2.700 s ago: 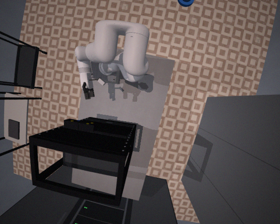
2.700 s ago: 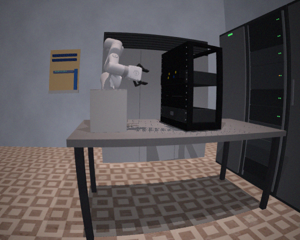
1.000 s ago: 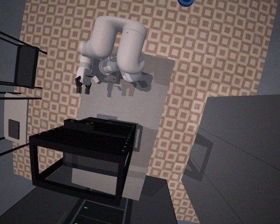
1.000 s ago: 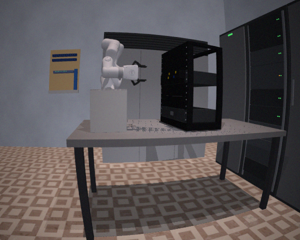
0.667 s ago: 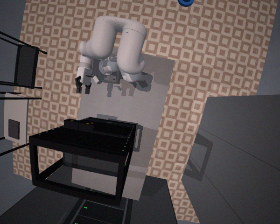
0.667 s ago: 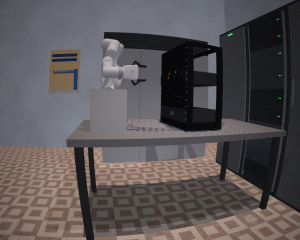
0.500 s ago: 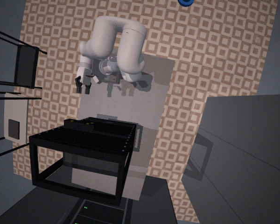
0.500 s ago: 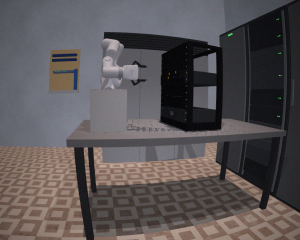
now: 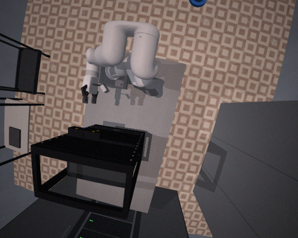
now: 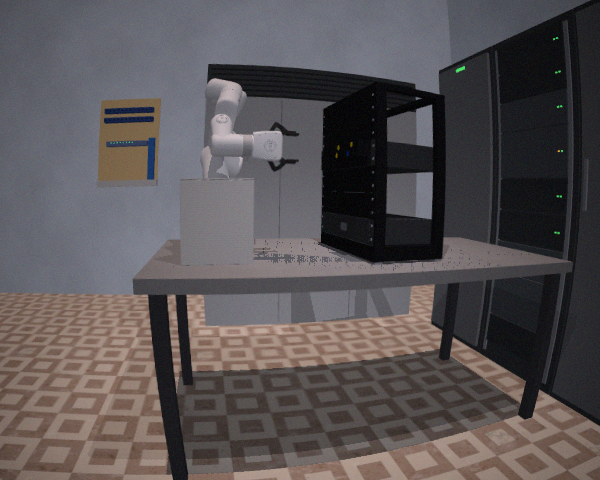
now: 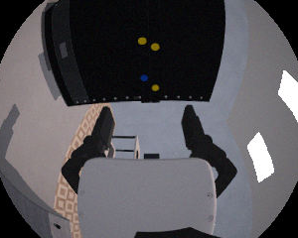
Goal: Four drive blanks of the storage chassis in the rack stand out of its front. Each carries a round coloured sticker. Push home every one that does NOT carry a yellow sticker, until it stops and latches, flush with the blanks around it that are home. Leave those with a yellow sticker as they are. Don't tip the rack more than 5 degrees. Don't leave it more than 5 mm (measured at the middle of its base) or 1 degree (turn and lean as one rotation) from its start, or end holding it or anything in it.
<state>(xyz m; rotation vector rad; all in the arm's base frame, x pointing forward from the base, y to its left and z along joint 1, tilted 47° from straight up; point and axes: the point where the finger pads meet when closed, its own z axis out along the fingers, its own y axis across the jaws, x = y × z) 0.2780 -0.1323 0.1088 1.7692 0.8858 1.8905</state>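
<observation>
The gripper (image 10: 286, 149) hangs wide and empty, well short of the rack (image 10: 378, 170); approach, I'd judge; next it must line up on the blue-stickered blank (image 11: 144, 78) among three yellow ones.

A desk (image 10: 300, 281) is seen in the exterior view, with a pedestal block (image 10: 216, 222) set on its left part and a rack (image 10: 377, 170) set on its right part, well apart from each other. An arm (image 10: 222, 134) is mounted on top of the block and is stretched level toward the rack's front. Its gripper (image 10: 285, 147) is held short of that front, jaws spread, one above the other. Server cabinets (image 10: 538, 170) are placed right of the desk. A poster (image 10: 128, 142) is hung on the wall behind, left of the arm.
</observation>
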